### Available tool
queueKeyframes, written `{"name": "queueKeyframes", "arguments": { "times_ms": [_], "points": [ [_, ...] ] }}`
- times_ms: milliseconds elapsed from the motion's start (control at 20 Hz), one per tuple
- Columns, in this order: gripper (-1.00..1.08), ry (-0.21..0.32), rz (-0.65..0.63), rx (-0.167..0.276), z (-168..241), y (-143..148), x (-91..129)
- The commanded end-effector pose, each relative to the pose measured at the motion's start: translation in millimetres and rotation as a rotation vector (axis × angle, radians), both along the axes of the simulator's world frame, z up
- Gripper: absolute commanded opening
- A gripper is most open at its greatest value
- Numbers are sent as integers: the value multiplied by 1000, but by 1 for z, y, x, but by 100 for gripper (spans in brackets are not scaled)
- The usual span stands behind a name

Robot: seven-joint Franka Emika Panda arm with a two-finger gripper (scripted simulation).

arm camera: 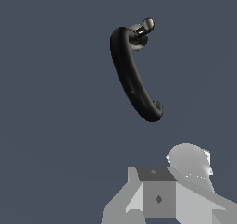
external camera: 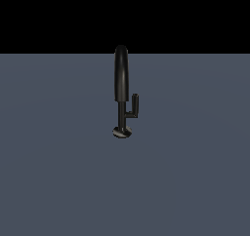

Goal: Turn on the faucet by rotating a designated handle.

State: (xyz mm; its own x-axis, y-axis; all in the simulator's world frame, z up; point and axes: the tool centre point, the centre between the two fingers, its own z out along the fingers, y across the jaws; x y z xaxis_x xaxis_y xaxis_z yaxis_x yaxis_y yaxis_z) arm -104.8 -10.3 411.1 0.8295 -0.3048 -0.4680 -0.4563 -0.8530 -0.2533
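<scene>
The slim glossy black faucet (external camera: 121,91), with its tall narrow arched spout, thin stem and small round disc base, was seen standing upright near the middle of a plain blue-grey surface (external camera: 53,181) in the exterior view. The short black L-shaped handle (external camera: 133,108) was seen branching from the stem toward the exterior view's right and ending in a small upright stub.

No arm was shown in the exterior view. In the wrist view, the faucet (arm camera: 132,77) was seen from above, with the handle (arm camera: 146,26) well apart from the grey gripper (arm camera: 159,195) body. The fingertips were not shown, so whether the pincer was released or clenched could not be told.

Nothing was touching the handle. The task was judged barely begun: approach, contact and rotation were all left.
</scene>
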Motion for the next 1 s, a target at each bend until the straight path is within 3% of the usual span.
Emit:
{"name": "queueKeyframes", "arguments": {
  "times_ms": [0,950],
  "points": [
    [-100,39,-41,38,-9,-2,13],
    [-100,367,-377,362,-105,-24,100]
  ]
}}
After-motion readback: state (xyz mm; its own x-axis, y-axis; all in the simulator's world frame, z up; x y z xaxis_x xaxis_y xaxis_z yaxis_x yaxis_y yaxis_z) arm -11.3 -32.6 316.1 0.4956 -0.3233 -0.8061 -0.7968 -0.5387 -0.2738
